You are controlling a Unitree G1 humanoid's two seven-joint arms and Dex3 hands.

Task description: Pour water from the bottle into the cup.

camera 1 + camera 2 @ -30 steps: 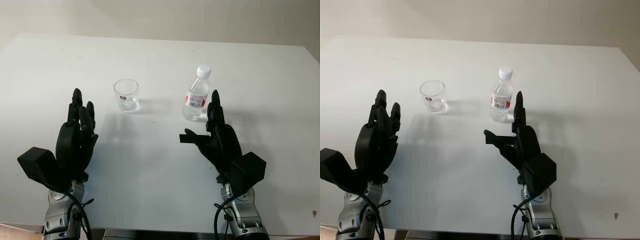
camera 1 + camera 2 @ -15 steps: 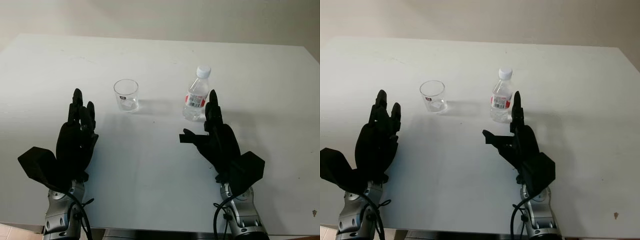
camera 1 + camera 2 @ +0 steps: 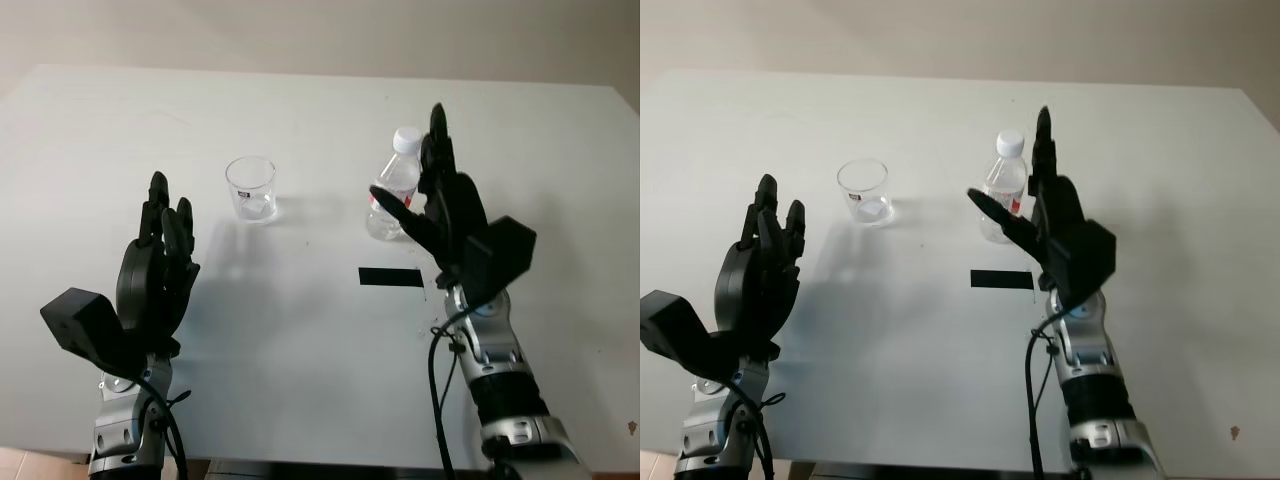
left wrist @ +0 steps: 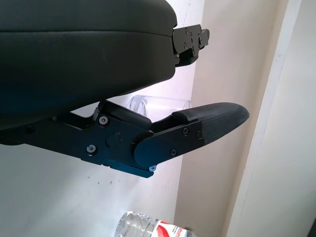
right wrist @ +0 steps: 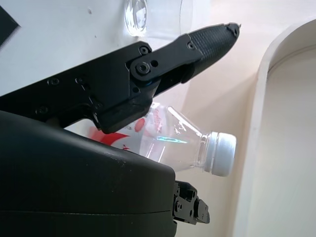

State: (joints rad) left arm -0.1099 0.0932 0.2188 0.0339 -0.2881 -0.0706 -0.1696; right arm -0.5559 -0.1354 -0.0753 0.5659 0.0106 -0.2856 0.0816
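Note:
A clear empty cup stands upright on the white table, left of centre. To its right stands a small water bottle with a white cap and a red label. My right hand is open and raised right beside the bottle. Its thumb reaches across the bottle's front and its fingers rise just right of the cap. In the right wrist view the bottle lies between thumb and palm, with no visible grip. My left hand is open at the near left, short of the cup.
A black rectangular patch lies flat on the table just in front of the bottle. The table's far edge meets a pale wall. Bare tabletop stretches between my two hands.
My right hand has lifted and moved forward from the near table up to the bottle, uncovering the black patch. The left hand has barely moved.

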